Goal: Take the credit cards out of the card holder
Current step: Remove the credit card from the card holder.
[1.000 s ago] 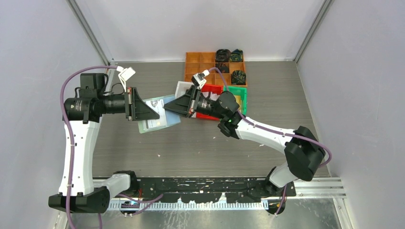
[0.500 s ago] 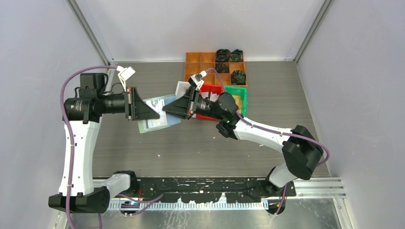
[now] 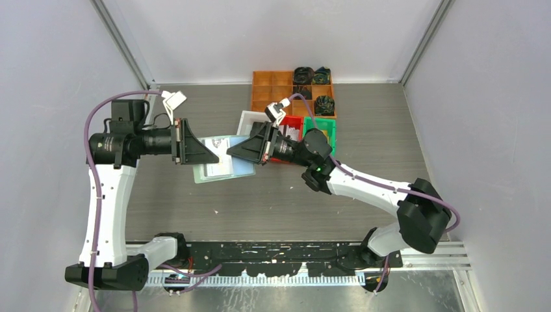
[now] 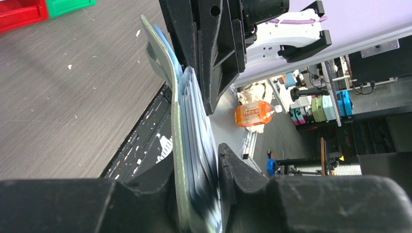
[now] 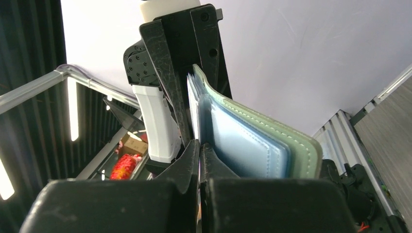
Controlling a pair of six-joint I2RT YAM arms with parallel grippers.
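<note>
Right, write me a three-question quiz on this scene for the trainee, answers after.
1. True or false: the card holder lies flat on the table.
2. Which stands beside the red bin, on its right in the top view? A. green bin B. blue bin C. yellow bin
3. Fill in: the dark fabric bundles sit in the ___ tray.

Key:
1. False. The left gripper holds it clamped above the table, and the shut right gripper is at its other edge.
2. A.
3. Orange: the orange tray.
</note>
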